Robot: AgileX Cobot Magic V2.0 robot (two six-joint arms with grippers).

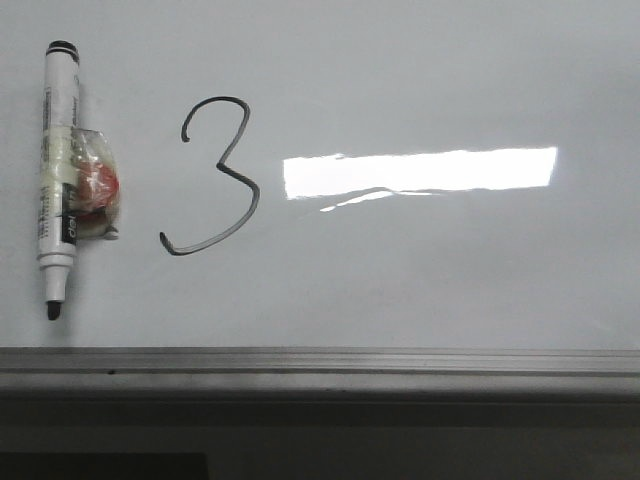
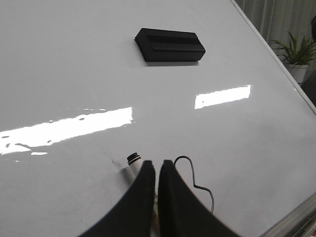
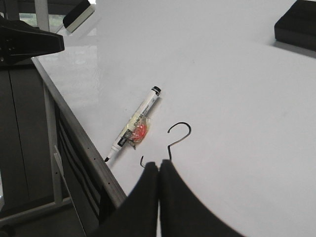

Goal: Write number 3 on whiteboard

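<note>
The number 3 (image 1: 222, 166) is drawn in thin dark line on the whiteboard (image 1: 420, 270), left of the bright light reflection. A white marker (image 1: 58, 180) lies flat just left of the digit, uncapped tip toward the rail, with a clear wad with red in it (image 1: 95, 185) stuck to its side. No gripper appears in the front view. My left gripper (image 2: 157, 163) hangs shut and empty above the marker (image 2: 134, 160), beside the digit (image 2: 193, 184). My right gripper (image 3: 159, 164) is shut, holding nothing, over the digit's lower part (image 3: 170, 147), with the marker (image 3: 136, 126) apart from it.
A grey metal rail (image 1: 320, 362) runs along the board's near edge, with dark floor below it. A black eraser block (image 2: 169, 45) rests farther up the board. A potted plant (image 2: 296, 52) stands beyond the board's side edge.
</note>
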